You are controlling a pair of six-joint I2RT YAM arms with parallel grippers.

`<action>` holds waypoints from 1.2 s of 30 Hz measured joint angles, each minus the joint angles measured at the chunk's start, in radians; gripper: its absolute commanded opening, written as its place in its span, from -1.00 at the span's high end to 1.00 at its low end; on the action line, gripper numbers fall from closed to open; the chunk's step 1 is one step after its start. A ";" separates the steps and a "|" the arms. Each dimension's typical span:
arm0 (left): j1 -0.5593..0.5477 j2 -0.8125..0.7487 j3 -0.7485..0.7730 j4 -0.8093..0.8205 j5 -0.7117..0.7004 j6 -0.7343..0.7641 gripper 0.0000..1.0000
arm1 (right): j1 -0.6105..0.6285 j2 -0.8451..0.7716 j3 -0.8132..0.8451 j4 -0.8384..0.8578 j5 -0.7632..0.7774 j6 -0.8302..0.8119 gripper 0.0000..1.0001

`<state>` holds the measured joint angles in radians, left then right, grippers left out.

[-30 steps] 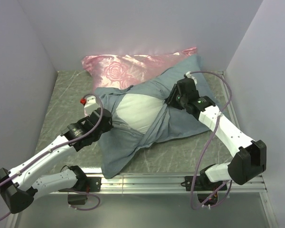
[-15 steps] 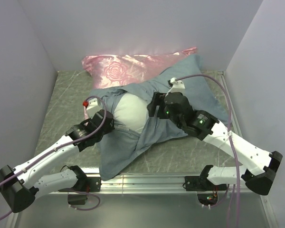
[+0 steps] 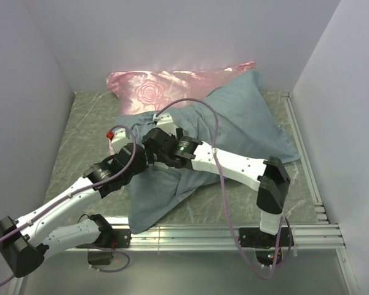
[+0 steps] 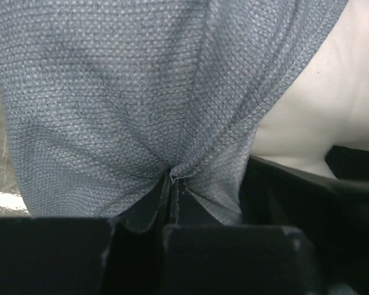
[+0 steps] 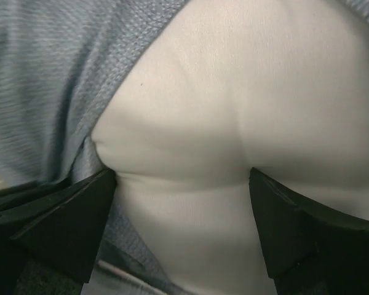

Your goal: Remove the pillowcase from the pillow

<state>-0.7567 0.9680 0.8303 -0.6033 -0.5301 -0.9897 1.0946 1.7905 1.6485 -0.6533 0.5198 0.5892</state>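
Pillowcase (image 3: 246, 123) is lying across the middle of the table (image 3: 80, 123), blue-grey side up, and its far edge is touching the pink rose-patterned pillow (image 3: 166, 83) by the back wall.

The left gripper (image 4: 172, 184) is pinching a gathered fold of the pillowcase. Its fingers (image 4: 138, 215) are pressing fully together on the cloth, just beside the stitched hem. The right gripper (image 5: 181, 178) is standing with its fingers (image 5: 74, 221) spread wide. The white pillow (image 5: 234, 92) is bulging into the gap between them, and the fingers are not closing on it. The left finger is lying against the edge of the blue-grey cloth.

The wrist views are showing the bare white pillow coming out of the opening of the pillowcase. In the top view the right arm is covering this place almost completely. Only the top view is showing the whole pillowcase and the pink pillow.

The left arm is stretching low from its base toward the near left part of the pillowcase. The right arm is bending sharply at the elbow and its forearm is reaching left across the cloth, so the two grippers are sitting close together.
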 measured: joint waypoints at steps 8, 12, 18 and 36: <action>0.000 -0.031 -0.013 0.008 0.024 0.000 0.99 | -0.018 0.038 -0.003 -0.011 0.027 0.019 -0.14; 0.000 -0.044 -0.013 0.018 0.042 0.000 0.99 | -0.051 0.043 -0.005 0.018 -0.012 0.029 0.98; 0.000 -0.048 -0.013 0.012 0.045 0.001 0.99 | -0.100 0.027 -0.016 0.037 -0.076 0.048 1.00; -0.005 -0.101 -0.017 0.109 0.080 -0.037 0.99 | -0.328 -0.207 0.066 -0.141 -0.209 0.042 1.00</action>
<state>-0.7612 0.8669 0.8131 -0.4938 -0.4503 -1.0271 0.7666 1.5833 1.7149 -0.7944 0.3111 0.6312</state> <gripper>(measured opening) 0.014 0.026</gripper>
